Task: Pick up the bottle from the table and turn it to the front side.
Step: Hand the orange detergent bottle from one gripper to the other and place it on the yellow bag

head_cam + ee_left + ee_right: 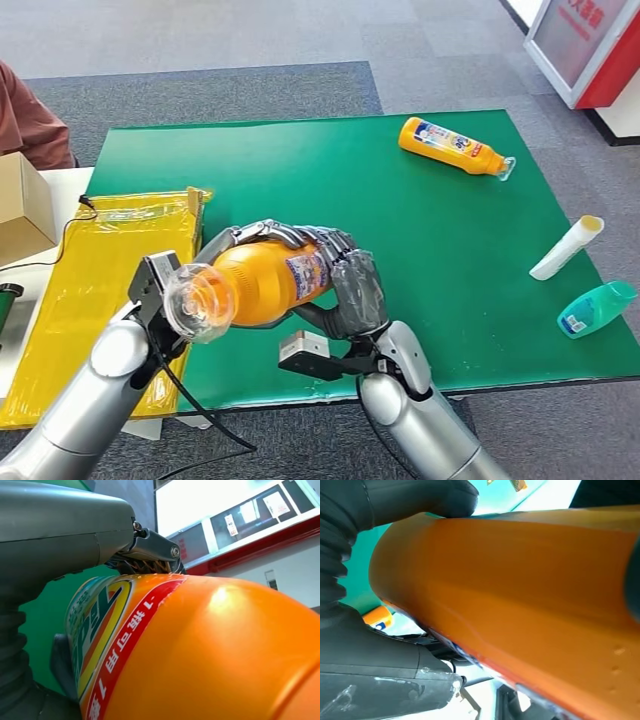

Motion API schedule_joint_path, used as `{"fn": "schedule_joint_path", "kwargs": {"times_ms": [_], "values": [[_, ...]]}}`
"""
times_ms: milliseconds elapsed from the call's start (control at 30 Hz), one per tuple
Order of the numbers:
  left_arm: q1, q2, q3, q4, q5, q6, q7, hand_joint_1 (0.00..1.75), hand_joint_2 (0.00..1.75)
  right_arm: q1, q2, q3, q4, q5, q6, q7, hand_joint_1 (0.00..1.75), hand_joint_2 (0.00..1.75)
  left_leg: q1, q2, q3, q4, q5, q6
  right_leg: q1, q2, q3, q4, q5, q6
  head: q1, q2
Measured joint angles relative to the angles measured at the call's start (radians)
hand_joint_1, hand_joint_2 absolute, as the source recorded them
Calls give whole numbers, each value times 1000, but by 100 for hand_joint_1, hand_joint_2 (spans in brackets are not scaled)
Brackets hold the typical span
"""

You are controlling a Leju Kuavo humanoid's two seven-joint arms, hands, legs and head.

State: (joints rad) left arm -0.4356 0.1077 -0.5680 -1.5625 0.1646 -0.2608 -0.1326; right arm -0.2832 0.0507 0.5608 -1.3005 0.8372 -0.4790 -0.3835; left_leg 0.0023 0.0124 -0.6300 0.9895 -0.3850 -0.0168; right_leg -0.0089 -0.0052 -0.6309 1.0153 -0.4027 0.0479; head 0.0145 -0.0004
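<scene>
Glossy orange plastic bottle (260, 283) with clear cap, matt green table cover (423, 240), shiny yellow plastic bag (98, 270)

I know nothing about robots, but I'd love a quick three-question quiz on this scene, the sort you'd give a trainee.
1. True or false: the orange bottle held by the robot rests on the green table.
2. Which holds the bottle's body? A) right hand B) a person's hand C) nothing
3. Fill in: the other orange bottle at the table's far side is lying on its ____.

Key: 1 false, it is lifted above the table's near edge, clear cap toward the left arm. 2 A; how the left hand lies on it is unclear. 3 side.
</scene>
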Motion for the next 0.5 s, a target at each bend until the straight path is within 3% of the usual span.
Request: {"fn": "schedule_joint_path", "kwargs": {"times_ms": [200, 233, 333, 367, 433, 500], "values": [[17, -6, -1, 0, -33, 33, 5, 175, 175, 0, 0, -9, 20, 6, 9, 17, 175, 175, 0, 0, 0, 0, 0, 0, 0, 0, 0, 0, 0, 0, 0, 0], [19, -7, -1, 0, -36, 35, 5, 175, 175, 0, 0, -10, 23, 6, 9, 19, 141, 175, 0, 0, 0, 0, 0, 0, 0, 0, 0, 0, 0, 0, 0, 0], [24, -8, -1, 0, -39, 41, 5, 175, 175, 1, 0, -12, 29, 7, 9, 20, 10, 175, 0, 0, 0, 0, 0, 0, 0, 0, 0, 0, 0, 0, 0, 0], [25, -9, 0, 0, -44, 46, 5, 175, 175, 1, 0, -13, 31, 7, 9, 21, 0, 175, 0, 0, 0, 0, 0, 0, 0, 0, 0, 0, 0, 0, 0, 0], [30, -10, 3, -2, -75, 71, -1, 175, 175, 4, 0, -19, 36, -2, 12, 27, 0, 175, 0, 0, 0, 0, 0, 0, 0, 0, 0, 0, 0, 0, 0, 0], [45, -12, 12, -14, -176, 154, -16, 175, 175, 10, 0, -38, 41, -32, 26, 34, 0, 175, 0, 0, 0, 0, 0, 0, 0, 0, 0, 0, 0, 0, 0, 0]]}}
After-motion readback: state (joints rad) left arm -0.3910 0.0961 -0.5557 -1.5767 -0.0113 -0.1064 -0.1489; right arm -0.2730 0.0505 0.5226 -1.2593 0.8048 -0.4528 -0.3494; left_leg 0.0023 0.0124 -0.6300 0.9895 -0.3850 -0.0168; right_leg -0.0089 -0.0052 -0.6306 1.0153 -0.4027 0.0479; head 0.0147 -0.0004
